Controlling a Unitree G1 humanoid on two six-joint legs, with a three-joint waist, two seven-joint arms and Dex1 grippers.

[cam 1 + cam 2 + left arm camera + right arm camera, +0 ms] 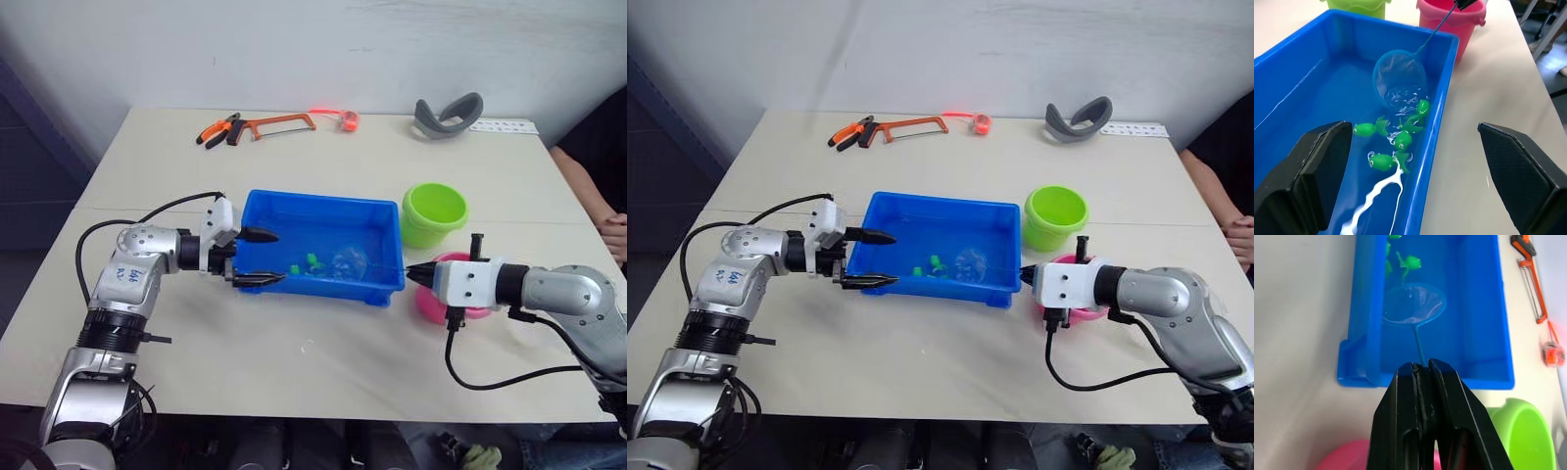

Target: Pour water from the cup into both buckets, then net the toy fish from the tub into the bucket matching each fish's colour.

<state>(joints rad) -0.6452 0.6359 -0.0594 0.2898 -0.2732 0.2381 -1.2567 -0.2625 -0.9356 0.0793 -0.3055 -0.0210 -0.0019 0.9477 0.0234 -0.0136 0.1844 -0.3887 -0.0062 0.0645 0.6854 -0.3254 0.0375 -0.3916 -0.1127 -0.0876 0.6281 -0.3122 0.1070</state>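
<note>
Net (1413,305) in the water, we are at the fishing step: the right gripper (1421,368) has its two black fingers pressed together on the thin handle, and the light-blue hoop sits out ahead of the fingertips, dipped in the tub (387,211).

Just beyond the hoop a cluster of green toy fish (1400,131) floats near the tub's long wall; we see no pink ones.

Our left gripper (257,258) stands wide open and empty, one finger over the water, the other outside the tub's rim, the long wall between them.

We judge the next move calls for sliding the fine mesh under one fish, lifting it level, and swinging back to the green bucket (434,212), which stands beside the pink bucket (1452,25) behind the right fingers.

Everything here is smooth, glossy plastic: slick little fish, rolled rims.
</note>
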